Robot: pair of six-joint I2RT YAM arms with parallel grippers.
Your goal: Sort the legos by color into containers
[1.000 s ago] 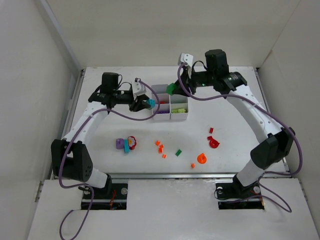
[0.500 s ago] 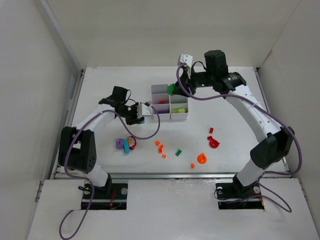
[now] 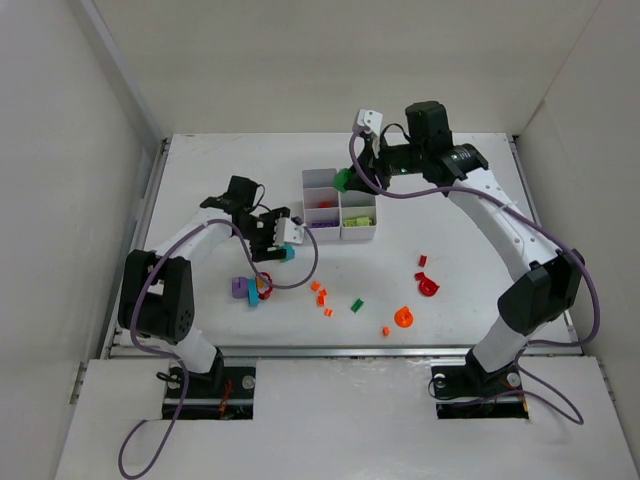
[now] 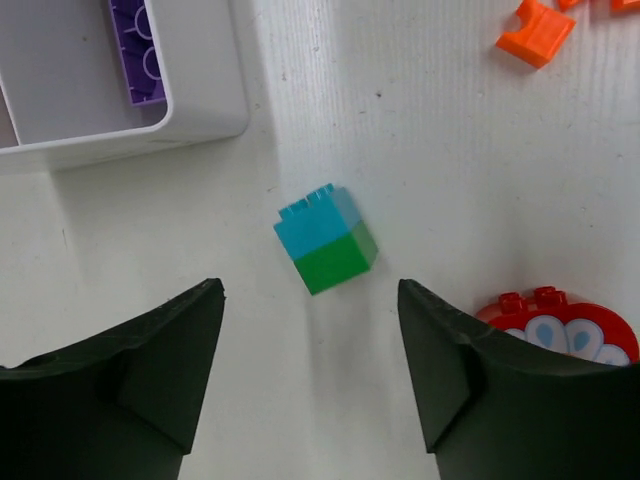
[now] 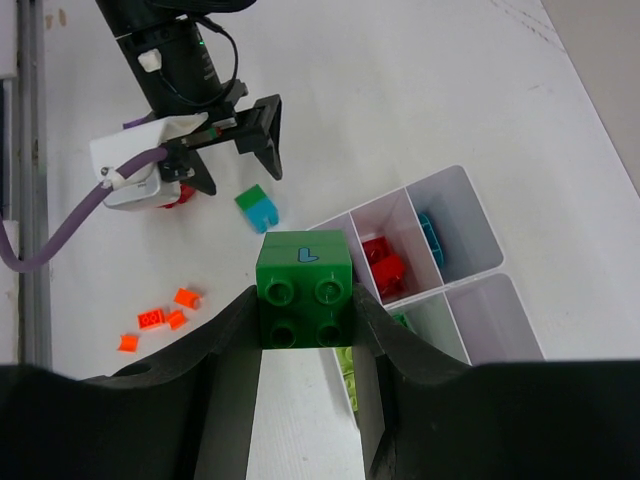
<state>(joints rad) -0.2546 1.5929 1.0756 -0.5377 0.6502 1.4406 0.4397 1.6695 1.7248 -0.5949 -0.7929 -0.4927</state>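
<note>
White tray [image 3: 358, 236] of six compartments sits mid-desk [image 3: 460, 320] in the overhead view, with loose legos [image 3: 322, 296] scattered toward the arms' bases. The right gripper [image 3: 345, 180] hangs over its far rim and the left gripper [image 3: 272, 243] is near its near-left corner. From the left wrist, jaws stand apart above a teal-and-green brick [image 4: 325, 240] lying free just outside the tray. From the right wrist, jaws clamp a dark green brick [image 5: 303, 288], apparently poised for a compartment.
</note>
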